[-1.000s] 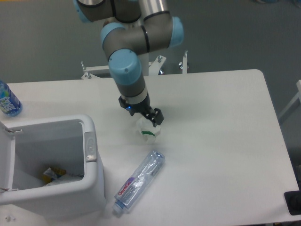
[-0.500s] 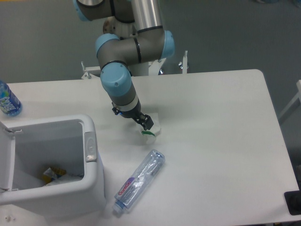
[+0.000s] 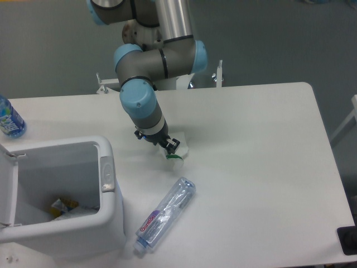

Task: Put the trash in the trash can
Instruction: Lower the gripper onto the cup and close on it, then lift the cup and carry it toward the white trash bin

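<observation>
Since 1 second ago the arm has swung its wrist leftward and drawn the gripper (image 3: pixel 168 146) a little toward the trash can (image 3: pixel 109 223), and the small plastic cup (image 3: pixel 177 152) has shifted slightly left with it. That cup, translucent white with a green mark, sits right at the fingertips, on their right and lower side, touching or pinched by them; whether the fingers are clenched on it or merely against it, I cannot tell from this view. Nearer the camera, well apart from the gripper, the clear plastic bottle (image 3: pixel 165 213) with the red-lettered label lies flat on the table (image 3: pixel 262 167), just beside the bin's right corner. 1 blue-labelled bottle (image 3: pixel 9 119) stands at the far left edge.
</observation>
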